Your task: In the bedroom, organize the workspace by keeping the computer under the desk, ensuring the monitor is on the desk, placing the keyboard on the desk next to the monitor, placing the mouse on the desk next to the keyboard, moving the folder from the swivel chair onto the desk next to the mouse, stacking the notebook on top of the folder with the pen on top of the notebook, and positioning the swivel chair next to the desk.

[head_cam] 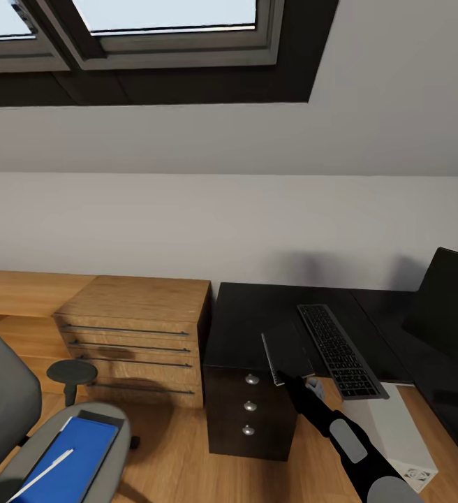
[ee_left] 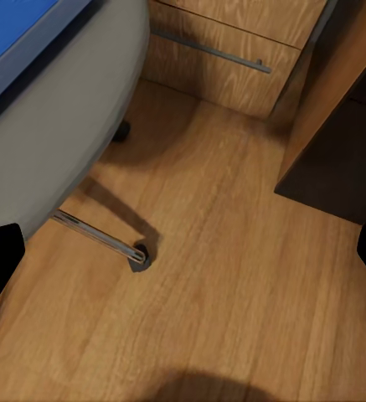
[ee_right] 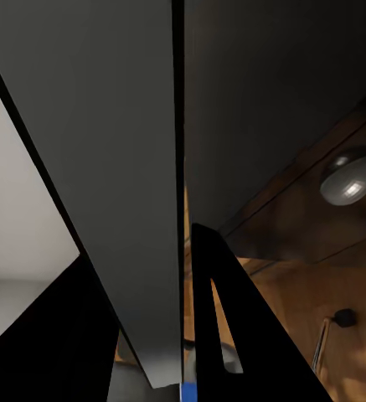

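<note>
Right claw [head_cam: 290, 381]: closed on the lower edge of the notebook [head_cam: 285, 351], held tilted over the table [head_cam: 250, 321] front, just beside the keyboard [head_cam: 341, 349].
Left claw [ee_left: 183, 251]: fingers wide apart, holding nothing, above the floor.
Folder [head_cam: 72, 457]: on the swivel chair [head_cam: 5, 398] seat, pen [head_cam: 40, 475] on top.

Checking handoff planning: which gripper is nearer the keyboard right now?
Right. The right gripper, holding the notebook on edge, is over the desk just beside the keyboard. The left gripper is down by the swivel chair, over the floor.
</note>
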Robot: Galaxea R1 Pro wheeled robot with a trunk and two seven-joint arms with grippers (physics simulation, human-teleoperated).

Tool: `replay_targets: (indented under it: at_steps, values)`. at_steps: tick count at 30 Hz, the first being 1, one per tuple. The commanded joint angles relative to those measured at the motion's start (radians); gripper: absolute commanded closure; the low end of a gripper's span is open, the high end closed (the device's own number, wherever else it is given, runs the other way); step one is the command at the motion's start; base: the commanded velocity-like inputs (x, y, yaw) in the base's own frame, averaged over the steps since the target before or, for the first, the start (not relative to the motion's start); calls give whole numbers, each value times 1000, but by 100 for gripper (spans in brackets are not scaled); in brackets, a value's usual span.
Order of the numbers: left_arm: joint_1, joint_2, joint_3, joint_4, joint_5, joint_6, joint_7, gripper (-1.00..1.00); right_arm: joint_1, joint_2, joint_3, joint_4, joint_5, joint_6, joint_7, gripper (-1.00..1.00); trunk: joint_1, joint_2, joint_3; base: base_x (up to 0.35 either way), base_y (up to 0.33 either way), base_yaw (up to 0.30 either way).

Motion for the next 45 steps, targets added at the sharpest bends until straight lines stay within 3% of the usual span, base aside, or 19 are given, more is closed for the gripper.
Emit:
replay_targets:
  at_steps: [1, 45]
  values:
    - [-1, 0, -6, 1, 11, -3, -5, -100, -1, 0, -3, 0, -8, 9, 2, 100, 0, -1, -1, 9, 0, 0]
    - [-1, 0, -6, 1, 11, -3, -7, -100, -1, 2, -3, 4, -6, 6, 0, 100, 0, -1, -1, 46, -35, 0]
